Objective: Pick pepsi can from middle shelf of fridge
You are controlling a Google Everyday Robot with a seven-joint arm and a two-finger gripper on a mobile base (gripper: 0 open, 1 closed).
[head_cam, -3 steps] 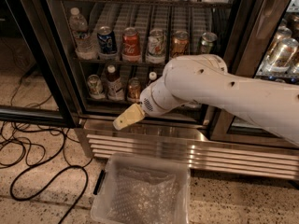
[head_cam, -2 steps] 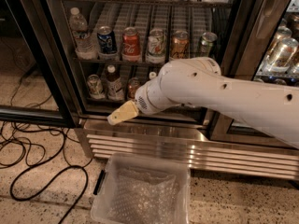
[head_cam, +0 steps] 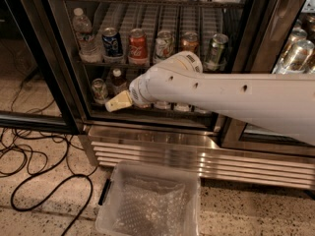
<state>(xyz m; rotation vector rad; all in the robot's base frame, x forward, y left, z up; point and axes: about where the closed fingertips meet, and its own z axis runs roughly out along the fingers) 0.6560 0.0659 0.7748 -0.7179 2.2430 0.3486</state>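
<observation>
The pepsi can (head_cam: 112, 42), dark blue with a silver top, stands at the front left of the middle shelf (head_cam: 170, 19) of the open fridge (head_cam: 157, 149). A red Coca-Cola can (head_cam: 137, 46) stands just right of it. My gripper (head_cam: 118, 102), a cream-coloured tip on the white arm (head_cam: 221, 97), is in front of the lower shelf, below the pepsi can and apart from it. The arm reaches in from the right and hides part of the lower shelf.
A water bottle (head_cam: 83, 36) stands left of the pepsi can; more cans (head_cam: 163, 44) stand to the right. A can (head_cam: 99, 88) and a bottle (head_cam: 117, 80) are on the lower shelf. A clear plastic bin (head_cam: 147, 200) sits on the floor. Black cables (head_cam: 29, 154) lie at left.
My gripper has moved to the left, closer to the fridge's shelves. The cans have not moved.
</observation>
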